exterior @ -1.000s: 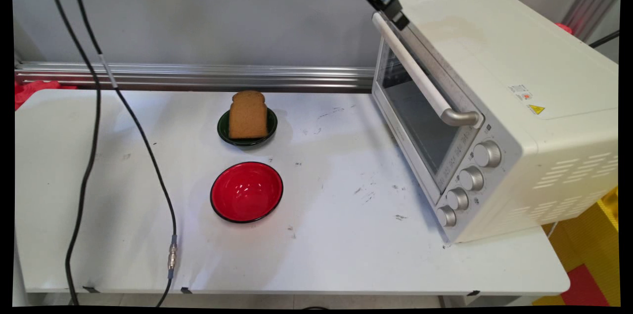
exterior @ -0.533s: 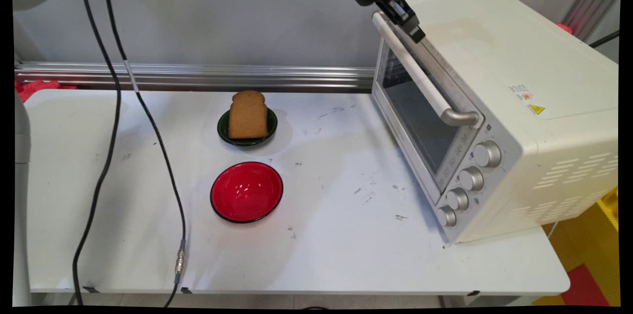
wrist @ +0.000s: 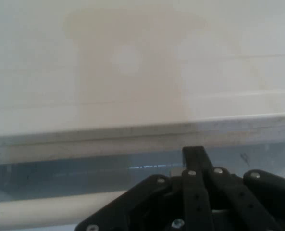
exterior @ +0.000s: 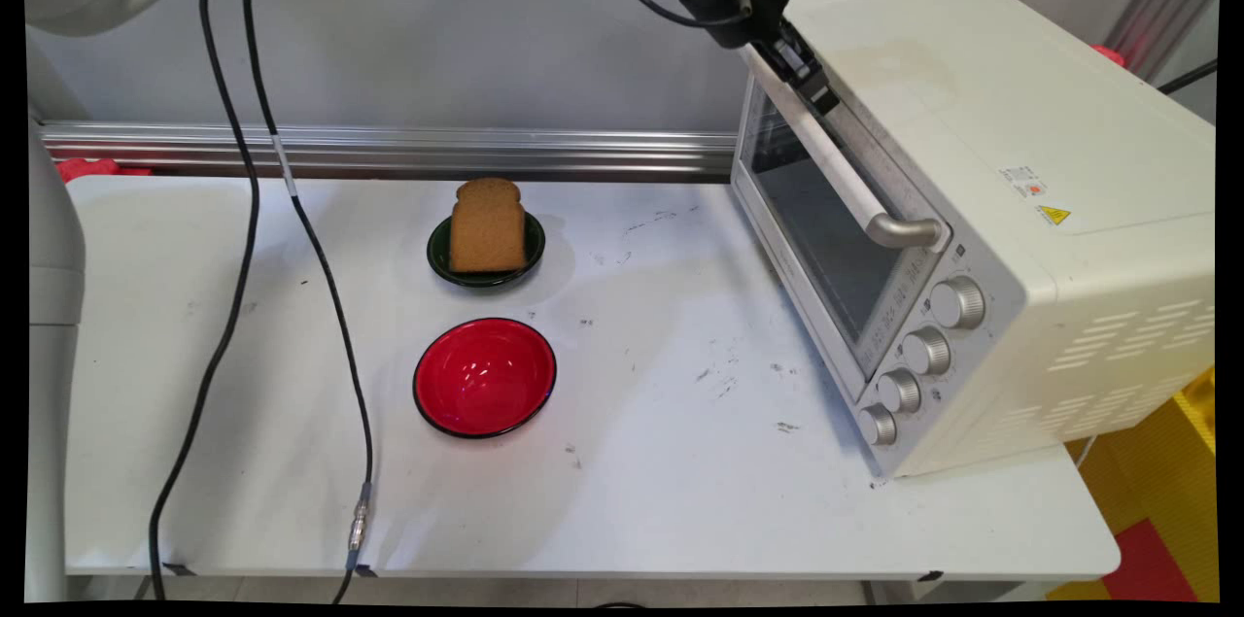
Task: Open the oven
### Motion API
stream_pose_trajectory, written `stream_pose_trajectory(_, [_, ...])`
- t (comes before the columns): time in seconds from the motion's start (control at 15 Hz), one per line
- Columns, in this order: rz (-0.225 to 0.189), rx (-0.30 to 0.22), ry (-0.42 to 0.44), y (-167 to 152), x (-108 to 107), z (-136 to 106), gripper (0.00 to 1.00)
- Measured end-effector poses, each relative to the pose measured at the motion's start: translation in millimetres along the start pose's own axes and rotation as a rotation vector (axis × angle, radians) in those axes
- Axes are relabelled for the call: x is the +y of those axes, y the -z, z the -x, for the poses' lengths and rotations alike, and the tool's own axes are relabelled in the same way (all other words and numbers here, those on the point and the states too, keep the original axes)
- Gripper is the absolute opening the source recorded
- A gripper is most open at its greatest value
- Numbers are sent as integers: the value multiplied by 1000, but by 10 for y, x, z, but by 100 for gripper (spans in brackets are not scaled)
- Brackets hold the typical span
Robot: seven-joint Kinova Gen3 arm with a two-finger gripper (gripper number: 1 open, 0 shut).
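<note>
Cream-coloured and boxy, the metal toaster oven [exterior: 972, 209] stands on the right side of the white tabletop [exterior: 632, 462], its glass door shut and facing left. A long pale bar handle [exterior: 836, 160] with rounded silver ends runs across the top of the door, and four round silver knobs [exterior: 918, 352] sit in a column at the door's near end. The black two-finger hand [exterior: 812, 87] reaches down from the upper left to the far end of that handle, right at the door's top edge; its fingers are closed. In the hand view the smooth cream oven top [wrist: 142, 62] fills most of the picture, with the handle's pale bar [wrist: 51, 211] just beside the black linkage. Well apart, near the tabletop's middle, a glossy red bowl with a black rim [exterior: 485, 377] lies empty. Just beyond it, a small dark green bowl [exterior: 486, 257] holds a brown slice of bread [exterior: 486, 226], leaning upright. Two black cables [exterior: 243, 209] hang on the left.
</note>
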Motion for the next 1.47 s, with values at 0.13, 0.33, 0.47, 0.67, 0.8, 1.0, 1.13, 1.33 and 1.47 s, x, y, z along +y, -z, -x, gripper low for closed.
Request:
stream_pose_trajectory(0.13, [0, -5, -2, -62, -16, 33, 0])
stream_pose_trajectory(0.33, [3, -15, -4, -120, -26, 82, 0])
stream_pose_trajectory(0.47, [7, -27, -4, -128, -26, 136, 0])
stream_pose_trajectory(0.67, [18, -51, -4, -88, -6, 230, 0])
stream_pose_trajectory(0.8, [25, -72, -2, -36, 12, 305, 0])
stream_pose_trajectory(1.0, [32, -94, -2, 27, 26, 387, 0])
stream_pose_trajectory(1.13, [35, -115, 0, 96, 28, 482, 0])
stream_pose_trajectory(1.33, [36, -145, 7, 183, 20, 639, 0])
stream_pose_trajectory(1.47, [30, -158, 12, 240, 7, 767, 0])
